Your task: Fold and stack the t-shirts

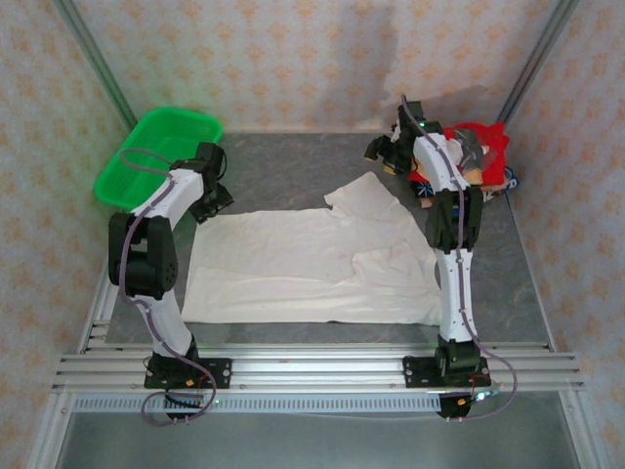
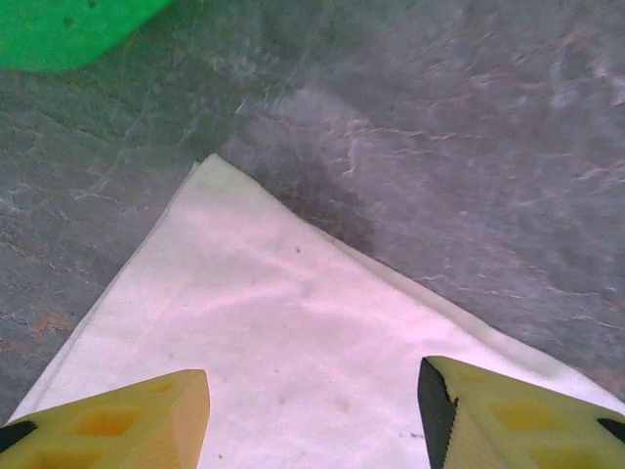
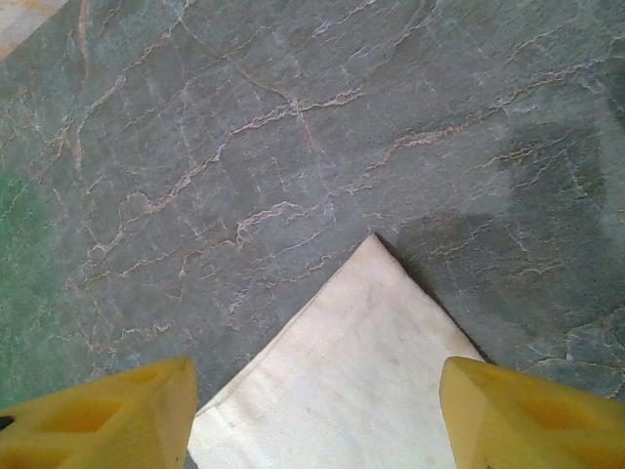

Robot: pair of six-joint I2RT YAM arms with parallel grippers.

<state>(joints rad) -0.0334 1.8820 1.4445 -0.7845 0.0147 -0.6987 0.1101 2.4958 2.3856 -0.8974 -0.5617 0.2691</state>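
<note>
An off-white t-shirt (image 1: 312,264) lies, its near side folded over, across the middle of the grey table. My left gripper (image 1: 213,201) hangs over its far left corner. In the left wrist view that gripper (image 2: 312,420) is open, its yellow fingers (image 2: 117,430) apart above the cloth corner (image 2: 293,322), holding nothing. My right gripper (image 1: 383,152) is at the far sleeve tip. In the right wrist view it (image 3: 317,420) is open over the pointed white corner (image 3: 361,381). A jumble of red and other coloured things lies at the far right, behind the right arm.
A green mesh basket (image 1: 156,151) stands at the far left corner, and its rim (image 2: 68,29) shows in the left wrist view. Bare grey table (image 1: 293,171) lies beyond the shirt. Patterned walls and metal posts close in the table at the back and sides.
</note>
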